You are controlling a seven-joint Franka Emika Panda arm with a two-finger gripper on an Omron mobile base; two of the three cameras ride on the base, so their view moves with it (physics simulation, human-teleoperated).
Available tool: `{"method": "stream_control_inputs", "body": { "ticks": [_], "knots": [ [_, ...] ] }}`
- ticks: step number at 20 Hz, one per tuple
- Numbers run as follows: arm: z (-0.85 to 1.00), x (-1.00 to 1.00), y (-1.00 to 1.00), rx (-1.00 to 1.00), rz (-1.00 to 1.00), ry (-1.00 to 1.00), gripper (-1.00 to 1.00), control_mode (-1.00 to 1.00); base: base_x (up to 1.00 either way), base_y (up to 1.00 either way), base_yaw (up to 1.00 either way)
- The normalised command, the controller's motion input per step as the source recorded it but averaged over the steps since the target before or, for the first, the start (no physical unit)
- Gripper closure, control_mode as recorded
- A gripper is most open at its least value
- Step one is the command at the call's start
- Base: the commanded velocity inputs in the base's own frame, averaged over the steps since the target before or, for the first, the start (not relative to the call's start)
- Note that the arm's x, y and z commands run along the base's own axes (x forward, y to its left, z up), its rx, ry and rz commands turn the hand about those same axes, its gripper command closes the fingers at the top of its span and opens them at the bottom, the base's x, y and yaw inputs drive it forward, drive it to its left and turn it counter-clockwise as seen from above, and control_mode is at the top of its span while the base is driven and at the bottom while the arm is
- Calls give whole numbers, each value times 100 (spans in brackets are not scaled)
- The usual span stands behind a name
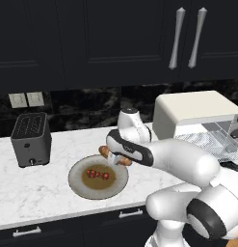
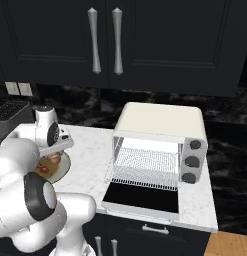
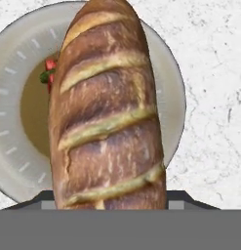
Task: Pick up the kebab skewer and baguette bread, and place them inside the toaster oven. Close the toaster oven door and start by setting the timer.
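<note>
Over the plate (image 1: 77, 185) near the counter's front edge, the gripper (image 1: 115, 161) holds the baguette (image 3: 110, 112) across its middle, lifted clear of the dish. It looks light and stiff, with a crust that should take a firm pinch without slipping. Left behind on the plate, the skewer (image 1: 98, 174) looks thin and awkward, best taken mid-stick. From the hand view the loaf hides the fingertips and most of the skewer. Off to the right, the toaster oven (image 2: 160, 145) stands with its door (image 2: 140, 199) dropped open.

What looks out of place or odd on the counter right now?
Nothing spilled or damaged. The bread is up off the plate in the gripper, the skewer lies on the plate, and the toaster oven door hangs open.
</note>
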Motion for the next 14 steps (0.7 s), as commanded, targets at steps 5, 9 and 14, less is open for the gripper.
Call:
{"method": "stream_control_inputs", "body": {
  "ticks": [5, 9, 14],
  "knots": [
    [21, -36, -100, 1, -17, 0, 100, -100, 0, 0, 0],
    [33, -32, -100, 1, -21, 0, 100, -100, 0, 0, 0],
    [43, -33, -99, 6, -22, 2, 100, -100, 0, 0, 0]
  ]
}}
